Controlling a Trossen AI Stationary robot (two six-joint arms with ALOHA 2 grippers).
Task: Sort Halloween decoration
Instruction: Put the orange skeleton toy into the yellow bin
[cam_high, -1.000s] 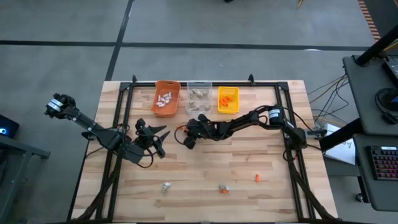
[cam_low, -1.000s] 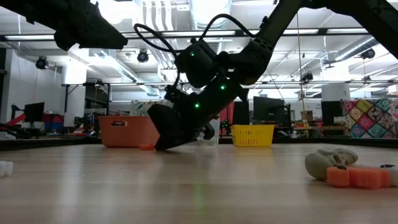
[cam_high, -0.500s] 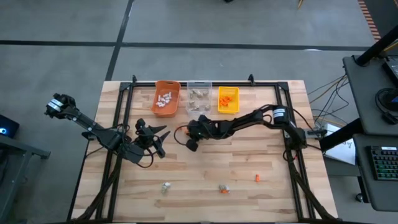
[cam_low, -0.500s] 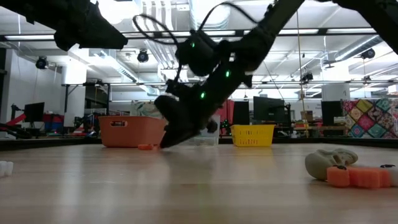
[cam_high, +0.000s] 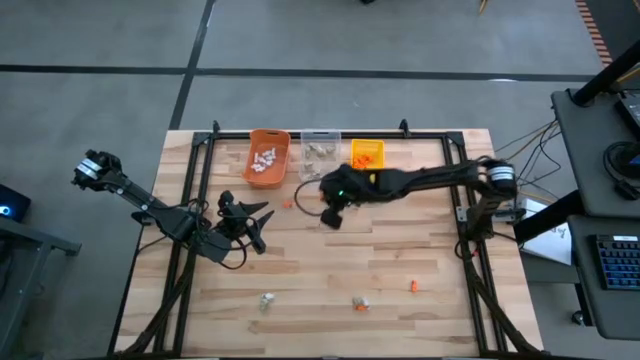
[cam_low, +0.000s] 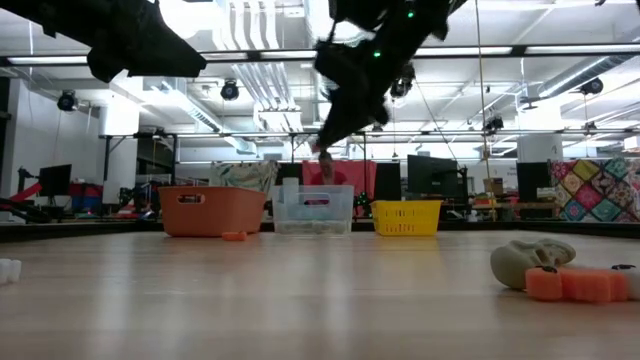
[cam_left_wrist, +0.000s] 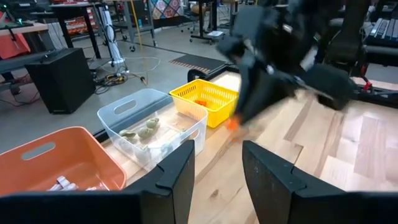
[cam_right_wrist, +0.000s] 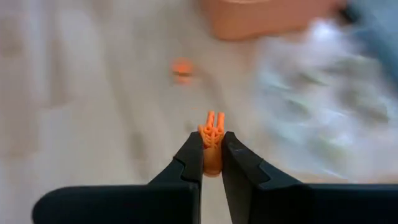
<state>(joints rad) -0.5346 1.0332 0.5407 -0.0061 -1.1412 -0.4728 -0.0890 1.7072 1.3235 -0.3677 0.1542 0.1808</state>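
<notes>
Orange ridged trinket (cam_right_wrist: 212, 144) clamped upright in right gripper (cam_right_wrist: 212, 163); left gripper (cam_left_wrist: 217, 168) parted, empty.

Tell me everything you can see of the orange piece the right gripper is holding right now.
The orange trinket is a tiny bright orange piece that looks like moulded plastic, with short prongs at its far end. It is pinched between the two dark fingers of the right gripper, only its prongs and upper body sticking out past the fingertips. Nothing else touches it. The gripper is lifted off the wooden table, in front of the clear bin. Its finer shape cannot be made out.
</notes>
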